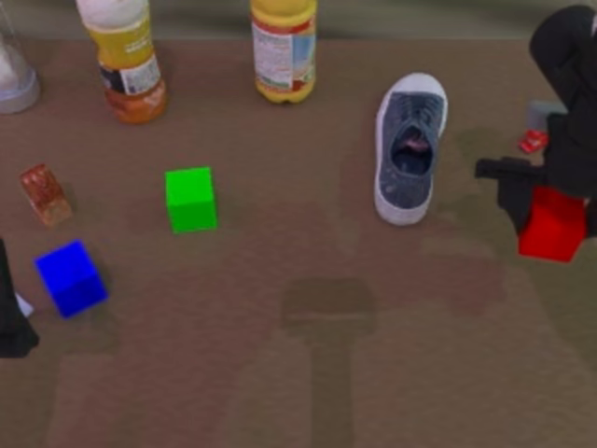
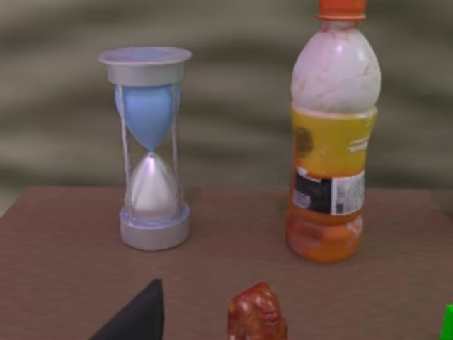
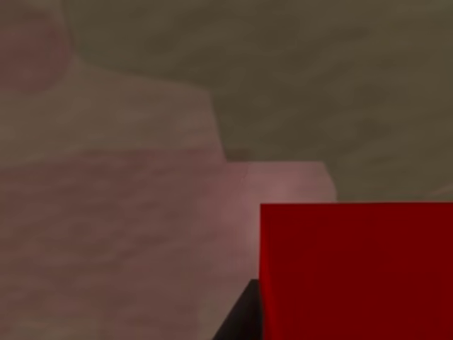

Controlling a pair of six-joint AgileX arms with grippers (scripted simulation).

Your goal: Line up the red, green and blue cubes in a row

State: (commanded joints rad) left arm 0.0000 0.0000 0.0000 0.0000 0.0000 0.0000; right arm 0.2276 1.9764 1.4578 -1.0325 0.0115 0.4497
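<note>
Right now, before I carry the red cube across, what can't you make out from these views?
- Right gripper: its jaws are masked by the arm in the top view; whether they clamp the red cube is unclear.
- Red cube: cut off by the right wrist view's edge.
- Left gripper: mostly outside the top view's left edge; only a dark tip shows in the left wrist view.
- Small red item: half hidden behind the right arm.

Rendered simulation test scene: a brown wood-grain counter (image 1: 308, 373) against a blurred backdrop, strewn with unrelated household items — a sneaker (image 1: 408, 147), juice bottles (image 1: 284, 47), an hourglass (image 2: 147, 149).
</note>
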